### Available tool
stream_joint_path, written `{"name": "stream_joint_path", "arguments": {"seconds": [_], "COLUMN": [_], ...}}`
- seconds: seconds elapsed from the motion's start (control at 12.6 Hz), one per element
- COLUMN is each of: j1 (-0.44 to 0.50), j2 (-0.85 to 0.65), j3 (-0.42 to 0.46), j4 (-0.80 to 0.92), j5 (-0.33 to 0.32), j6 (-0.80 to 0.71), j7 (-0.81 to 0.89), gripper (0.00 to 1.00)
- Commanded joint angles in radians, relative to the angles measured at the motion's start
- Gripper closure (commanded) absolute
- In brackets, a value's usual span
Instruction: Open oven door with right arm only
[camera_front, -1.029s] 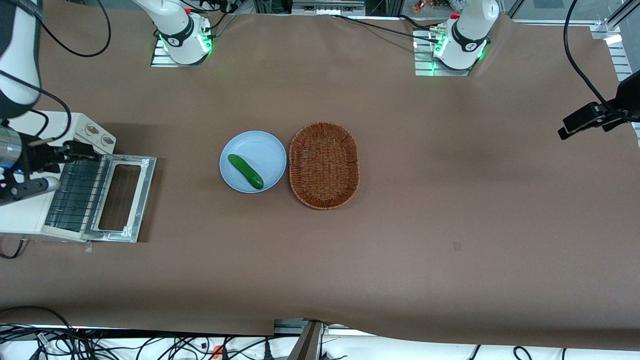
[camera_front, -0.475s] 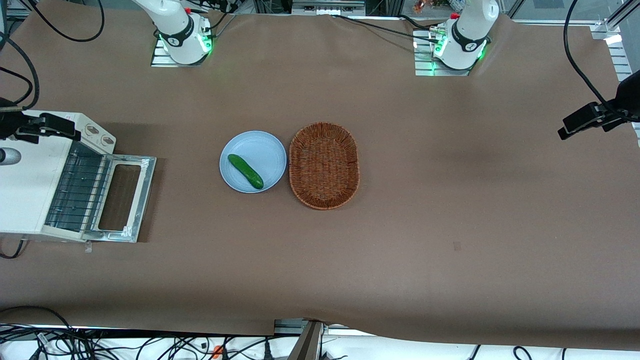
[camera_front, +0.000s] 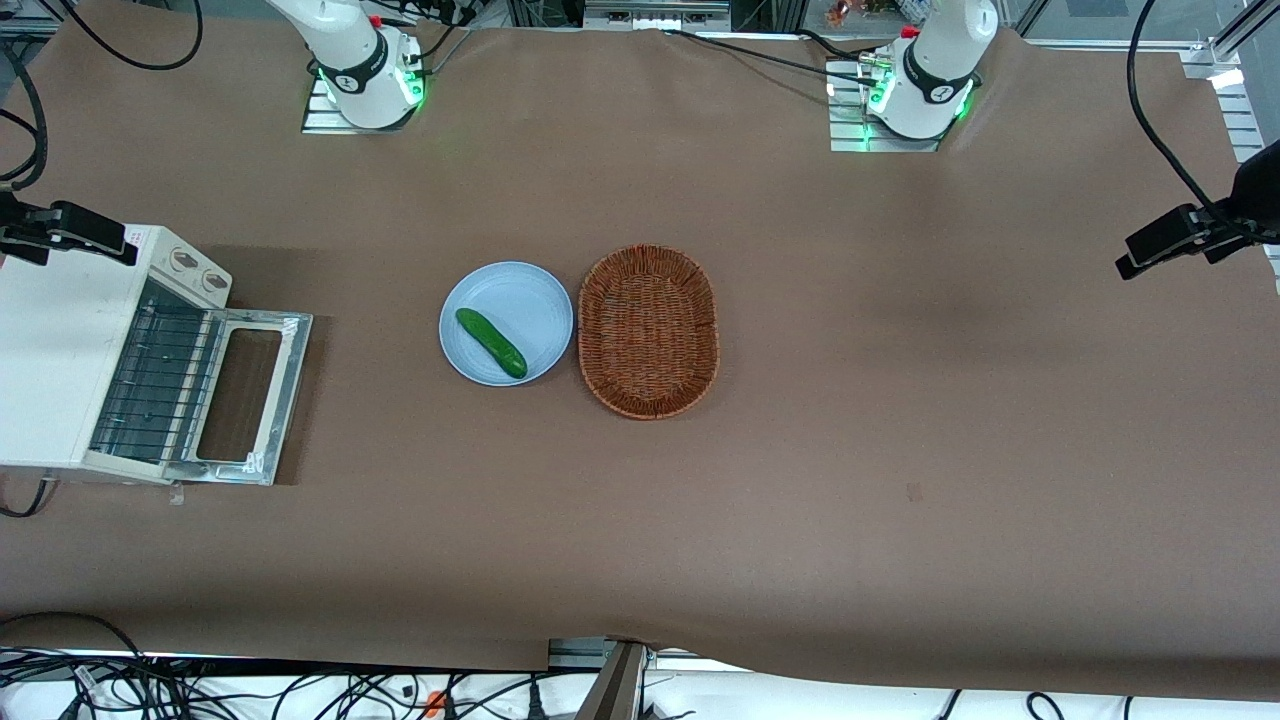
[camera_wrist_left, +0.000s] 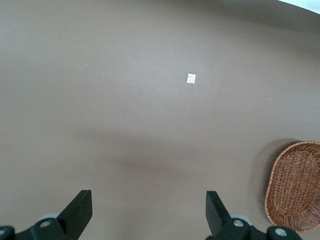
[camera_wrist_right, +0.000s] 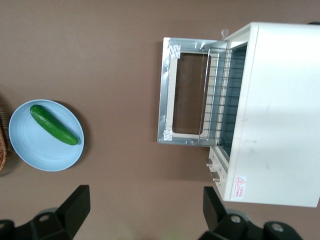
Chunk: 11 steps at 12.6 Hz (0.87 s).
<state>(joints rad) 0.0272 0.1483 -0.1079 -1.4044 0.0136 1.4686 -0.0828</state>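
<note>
The off-white oven (camera_front: 55, 360) stands at the working arm's end of the table, its two knobs (camera_front: 195, 270) on the end farther from the front camera. The oven door (camera_front: 245, 395) lies folded down flat on the table in front of the oven. The wire rack (camera_front: 150, 380) shows in the open mouth. My right gripper (camera_front: 65, 232) hangs high above the oven's knob end, touching nothing. In the right wrist view the gripper (camera_wrist_right: 145, 212) is open and empty, and the oven (camera_wrist_right: 275, 115) and its lowered door (camera_wrist_right: 187, 97) lie far below.
A light blue plate (camera_front: 520, 290) with a green cucumber (camera_front: 491, 342) sits mid-table, and a wicker basket (camera_front: 648, 330) sits beside it. The plate (camera_wrist_right: 30, 150) also shows in the right wrist view. The basket (camera_wrist_left: 295, 185) shows in the left wrist view.
My right arm has risen and drawn back from over the oven's mouth toward the frame edge. The door lies flat and open throughout.
</note>
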Motion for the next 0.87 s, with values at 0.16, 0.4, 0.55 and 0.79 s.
{"name": "stream_joint_path", "arguments": {"seconds": [0.16,0.4,0.55,0.79], "j1": [-0.010,-0.010,-0.012,-0.012], "j2": [0.010,0.010,0.010,0.008], "j3": [0.031,0.031,0.030,0.030], "j4": [0.021,0.021,0.021,0.021], "j5": [-0.012,-0.007,-0.003,-0.003], "j6": [0.027,0.027,0.027,0.021], "j7": [-0.003,-0.003,-0.003,-0.002], "gripper": [0.00,0.00,0.00,0.00]}}
